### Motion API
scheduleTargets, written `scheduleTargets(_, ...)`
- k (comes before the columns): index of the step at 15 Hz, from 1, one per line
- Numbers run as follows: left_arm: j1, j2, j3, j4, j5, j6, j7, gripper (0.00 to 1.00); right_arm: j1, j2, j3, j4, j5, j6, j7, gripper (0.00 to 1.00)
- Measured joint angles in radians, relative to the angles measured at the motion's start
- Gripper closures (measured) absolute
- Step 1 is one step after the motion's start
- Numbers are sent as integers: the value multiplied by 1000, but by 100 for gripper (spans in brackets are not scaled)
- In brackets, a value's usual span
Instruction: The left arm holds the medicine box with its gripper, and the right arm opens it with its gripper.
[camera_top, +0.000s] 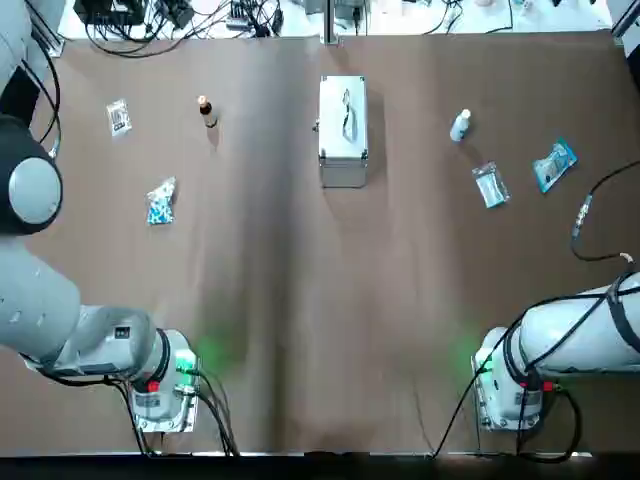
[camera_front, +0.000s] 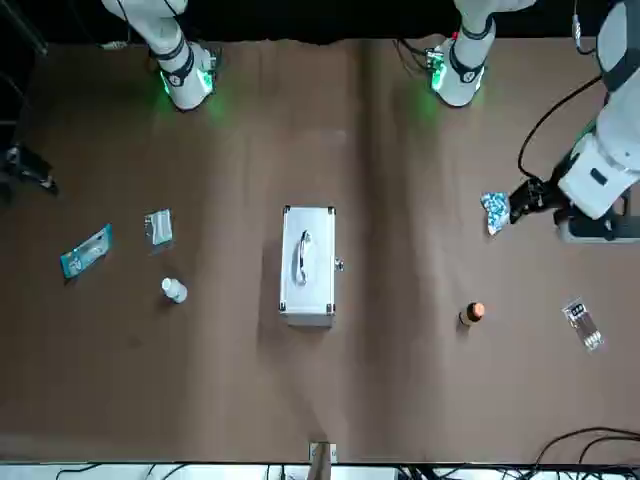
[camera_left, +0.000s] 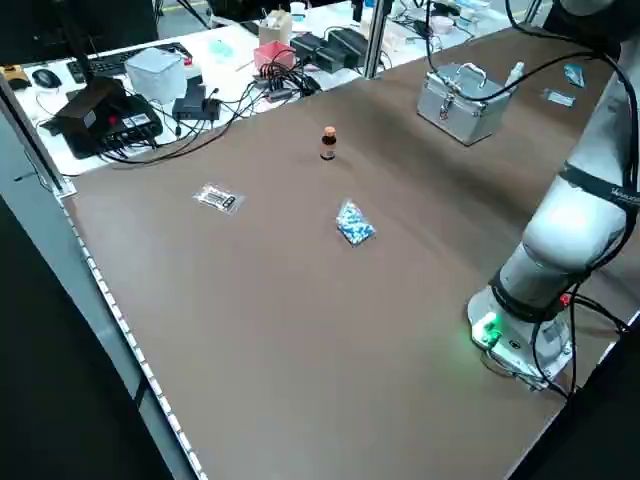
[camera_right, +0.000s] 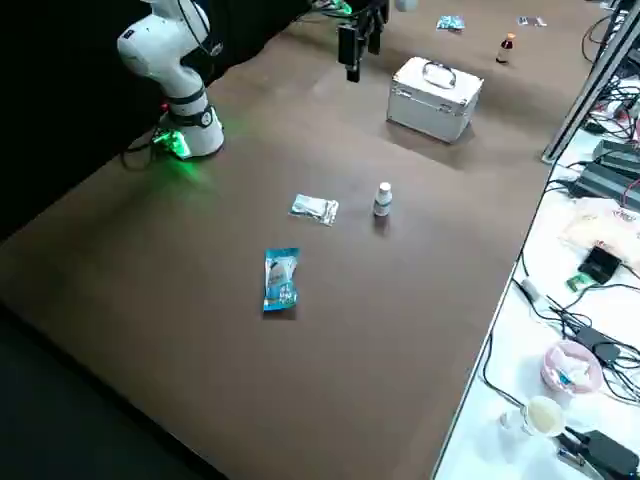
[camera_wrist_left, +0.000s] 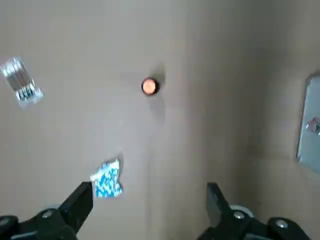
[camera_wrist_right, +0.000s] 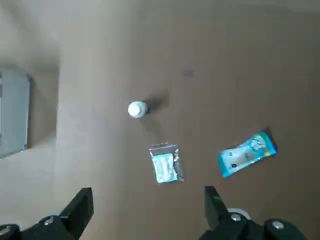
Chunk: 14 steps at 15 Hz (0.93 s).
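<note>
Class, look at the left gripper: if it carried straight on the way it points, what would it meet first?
Probably bare table. The open left gripper points down at it, with the blue packet just beside one finger; depth is unclear, so it might clip that packet.

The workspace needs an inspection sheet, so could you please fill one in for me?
Surface: brown table, no spill seen.
Job's things: box shut, handle up, far centre, untouched.
Clutter: brown bottle, white bottle upright; strip packet, blue-white packet, clear packet, blue pouch flat.
Pincers: left pincer, right pincer open, empty, high over the table.
Cables: cable loops by the right arm; tangle beyond the far edge.
Surroundings: bench with electronics; no person seen.
</note>
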Motion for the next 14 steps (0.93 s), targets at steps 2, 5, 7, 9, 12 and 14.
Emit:
scheduleTargets(2,0,17,0,-25,0,-25,-2,0,55,30,5,-1,36,1,33,2)
scheduleTargets(5,-1,49,0,-76,0,-24,-62,0,136,87,8,-4,128,4,122,2)
scheduleTargets(7,-2,61,-1,-118,0,4,-128,0,208,141,9,-3,177,23,233,2)
scheduleTargets(9,-5,65,-3,-169,0,54,-199,0,283,193,11,4,213,71,336,3)
scheduleTargets(12,-7,75,-13,-249,-18,136,-334,0,371,241,13,13,285,165,489,5)
scheduleTargets(14,-9,104,-30,-274,-44,163,-417,0,415,268,12,15,325,241,549,7)
